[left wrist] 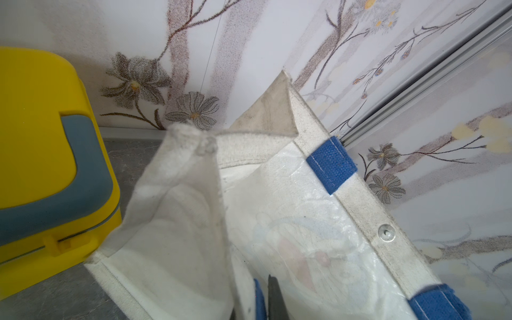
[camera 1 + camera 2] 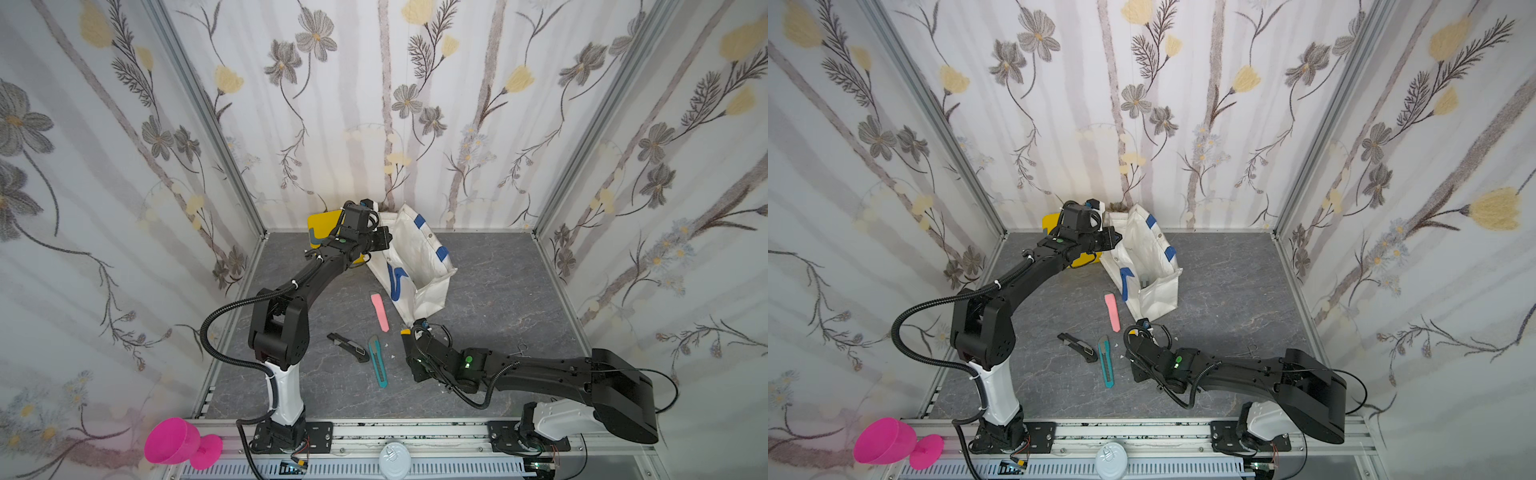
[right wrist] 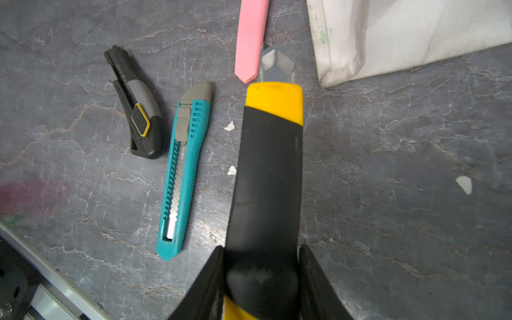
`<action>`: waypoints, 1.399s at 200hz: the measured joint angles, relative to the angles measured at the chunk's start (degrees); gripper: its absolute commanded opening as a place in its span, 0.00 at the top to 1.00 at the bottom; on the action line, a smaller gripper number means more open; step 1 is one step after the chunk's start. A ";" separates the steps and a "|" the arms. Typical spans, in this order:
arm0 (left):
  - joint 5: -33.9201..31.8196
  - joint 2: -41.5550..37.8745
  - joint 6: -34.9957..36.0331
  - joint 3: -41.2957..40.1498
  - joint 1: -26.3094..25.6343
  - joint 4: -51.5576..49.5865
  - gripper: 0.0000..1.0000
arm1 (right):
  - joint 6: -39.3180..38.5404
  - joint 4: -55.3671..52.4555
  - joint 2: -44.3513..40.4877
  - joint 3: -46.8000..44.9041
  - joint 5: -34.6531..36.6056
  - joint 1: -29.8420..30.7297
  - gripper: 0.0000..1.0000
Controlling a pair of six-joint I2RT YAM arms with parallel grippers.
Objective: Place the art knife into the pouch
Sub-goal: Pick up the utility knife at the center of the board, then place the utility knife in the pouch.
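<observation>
Grey marbled tabletop [image 2: 498, 291] between floral-papered walls. At the back stands a yellow box [image 2: 322, 222]. The left arm reaches rearward, its left pincer [image 2: 384, 240] clamped fully shut on the rim of the gaping pouch [image 2: 419, 253]. A black cutter [image 2: 348, 341], teal cutter [image 2: 377, 360] and pink cutter [image 2: 380, 305] lie loose. The right arm is stretched low, and the right pincer [image 3: 261, 249], partly open, grips the art knife [image 3: 270, 166] near the pouch's front corner.

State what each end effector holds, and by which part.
Right end effector: yellow-and-black art knife, gripped across its black body near the rear. Left end effector: shut on the pouch, at its rim.
</observation>
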 measured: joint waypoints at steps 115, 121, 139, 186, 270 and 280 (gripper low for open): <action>-0.85 0.48 1.31 -0.35 -0.02 0.02 1.00 | -4.09 4.66 -16.17 1.84 5.51 -2.16 0.70; -0.87 0.48 1.33 -0.59 -0.02 0.02 1.00 | -4.39 4.31 -16.39 2.86 5.31 -2.93 0.70; -1.07 0.37 1.53 -1.55 -0.07 0.42 1.00 | -5.99 4.85 -17.05 5.97 4.44 -5.97 0.71; -1.55 -0.28 1.73 -3.39 -0.04 2.38 1.00 | -11.91 4.94 -14.05 17.35 2.43 -12.44 0.71; -0.48 -2.38 1.73 -7.50 -0.07 5.64 1.00 | -21.16 1.40 6.88 36.22 0.09 -22.95 0.72; -0.46 -2.56 1.73 -7.87 -0.04 6.08 1.00 | -21.62 0.13 9.09 37.99 0.31 -23.56 0.72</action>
